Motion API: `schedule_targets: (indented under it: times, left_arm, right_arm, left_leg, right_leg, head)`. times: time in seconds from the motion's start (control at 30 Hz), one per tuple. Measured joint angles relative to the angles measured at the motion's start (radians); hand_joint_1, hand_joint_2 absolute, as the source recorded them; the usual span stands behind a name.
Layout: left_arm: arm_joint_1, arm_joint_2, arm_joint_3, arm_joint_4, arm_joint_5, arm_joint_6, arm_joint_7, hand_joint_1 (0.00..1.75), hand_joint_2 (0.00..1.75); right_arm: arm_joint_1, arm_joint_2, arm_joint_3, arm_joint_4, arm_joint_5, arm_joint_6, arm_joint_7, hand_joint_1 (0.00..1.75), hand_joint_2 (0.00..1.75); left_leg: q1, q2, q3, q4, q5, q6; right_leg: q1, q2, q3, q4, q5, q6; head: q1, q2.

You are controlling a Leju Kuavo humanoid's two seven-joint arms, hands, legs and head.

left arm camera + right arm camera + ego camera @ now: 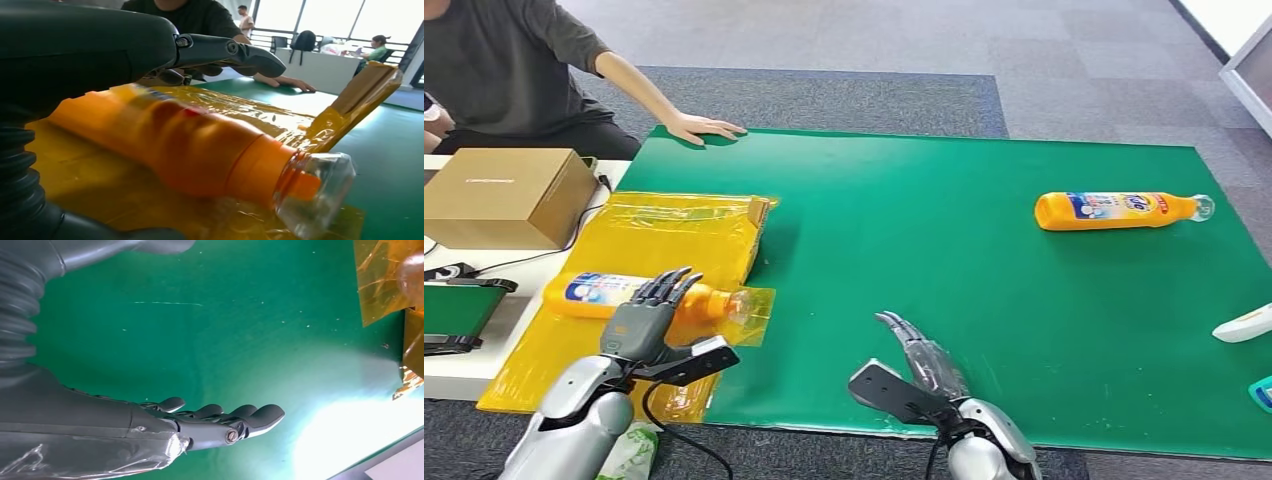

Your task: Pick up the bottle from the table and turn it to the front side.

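An orange plastic bottle with a clear cap and a blue-and-white label [639,295] lay on its side on a sheet of yellow transparent film [574,345] at the near left corner of the green table mat [944,290], its cap pointing toward the middle of the mat. The left hand [646,315] was over the bottle's middle with its fingers [235,52] stretched out and apart above the body; the left wrist view showed a gap between those fingers and the bottle, so the hand held nothing. The film's far part was folded up into a flat yellow packet [689,235], edge raised; what it contained could not be told.

The right hand [919,365] hovered above bare mat near the front edge, fingers [240,415] extended side by side, empty.

A second orange bottle of the same kind [1119,210] lay on its side far to the right, well apart from both hands. A closed brown cardboard box [509,195] stood on a white table [464,365] to the left. A person in a dark top rested a hand [704,128] on the mat's far edge.
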Motion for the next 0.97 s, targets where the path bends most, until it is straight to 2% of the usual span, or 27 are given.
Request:
schedule_targets:
  times: [0.43, 0.77, 0.97]
  left_arm:
    - [0.105, -0.02, 0.016, -0.198, 0.207, -0.031, -0.107, 0.0, 1.75]
    - [0.185, -0.1, 0.102, -0.356, 0.464, -0.113, -0.222, 0.0, 1.75]
    - [0.205, -0.15, 0.162, -0.394, 0.584, -0.218, -0.27, 0.0, 1.75]
  right_arm:
    - [0.038, -0.002, -0.002, -0.017, -0.012, -0.018, 0.014, 0.0, 1.75]
    - [0.091, -0.002, -0.02, -0.096, -0.015, -0.018, 0.03, 0.0, 1.75]
    - [0.112, -0.001, -0.032, -0.129, -0.028, -0.001, 0.009, 0.0, 1.75]
  left_leg:
    - [0.0, 0.0, 0.0, 0.0, -0.001, 0.0]
    - [0.0, 0.0, 0.0, 0.0, -0.002, 0.001]
    - [0.0, 0.0, 0.0, 0.0, -0.002, 0.001]
  right_leg:
    - [0.0, 0.0, 0.0, 0.0, -0.001, -0.001]
    - [0.0, 0.0, 0.0, 0.0, -0.002, 0.0]
    - [0.0, 0.0, 0.0, 0.0, -0.002, 0.0]
  head:
    - [0.0, 0.0]
    - [0.0, 0.0]
    - [0.0, 0.0]
